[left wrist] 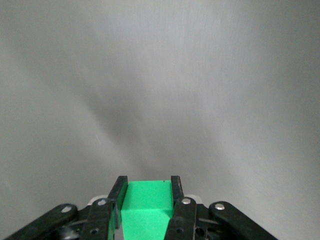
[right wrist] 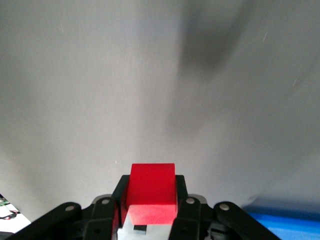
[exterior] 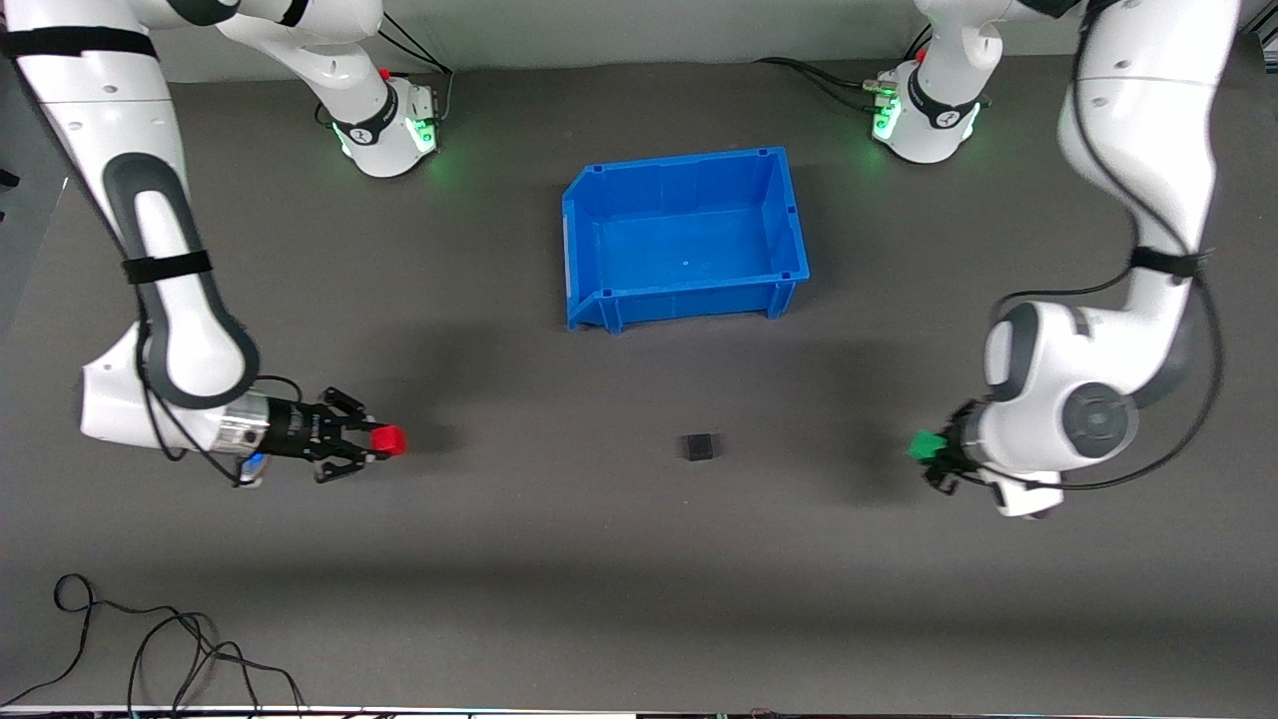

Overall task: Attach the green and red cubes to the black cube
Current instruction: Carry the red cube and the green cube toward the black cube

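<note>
Black cube (exterior: 700,446) sits alone on the bench (exterior: 559,559), nearer the camera than the blue bin (exterior: 685,238). Left hand (exterior: 931,449) grips the green cube (exterior: 925,444), half hidden by its wrist; right hand (exterior: 384,440) grips the red cube (exterior: 390,439).

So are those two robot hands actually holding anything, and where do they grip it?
Yes. The right gripper pinches the red cube by two opposite side faces; the left gripper pinches the green cube the same way. The black cube lies unheld.

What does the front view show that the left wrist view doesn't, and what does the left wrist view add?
Only the front view shows the black cube on the table, nearer the camera than the blue bin, and the right gripper shut on the red cube. Only the left wrist view shows the two fingers pressed flat against the green cube's sides. Both show the left gripper holding that green cube.
</note>
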Tool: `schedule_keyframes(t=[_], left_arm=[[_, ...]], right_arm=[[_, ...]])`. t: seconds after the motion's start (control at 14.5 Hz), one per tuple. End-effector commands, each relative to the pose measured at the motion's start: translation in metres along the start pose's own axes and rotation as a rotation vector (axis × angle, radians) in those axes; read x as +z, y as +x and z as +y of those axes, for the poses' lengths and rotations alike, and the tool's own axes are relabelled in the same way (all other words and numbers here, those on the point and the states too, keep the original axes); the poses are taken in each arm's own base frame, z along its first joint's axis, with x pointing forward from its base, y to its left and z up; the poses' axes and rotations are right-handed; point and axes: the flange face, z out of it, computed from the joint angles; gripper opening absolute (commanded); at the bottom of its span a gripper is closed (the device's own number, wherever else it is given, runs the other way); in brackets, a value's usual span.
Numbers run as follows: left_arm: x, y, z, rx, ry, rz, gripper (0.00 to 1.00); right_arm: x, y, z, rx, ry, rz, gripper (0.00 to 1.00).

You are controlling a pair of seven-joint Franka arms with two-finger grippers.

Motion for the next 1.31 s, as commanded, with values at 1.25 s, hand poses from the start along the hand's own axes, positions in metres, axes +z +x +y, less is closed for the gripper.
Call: schedule_keyframes(t=[1.25], left_arm=[[0.088,-0.219,0.068,-0.564,-0.119,-0.049,0.04]], right_arm=[[0.283,-0.258,-0.045,-0.081,0.057,0.092,0.24]])
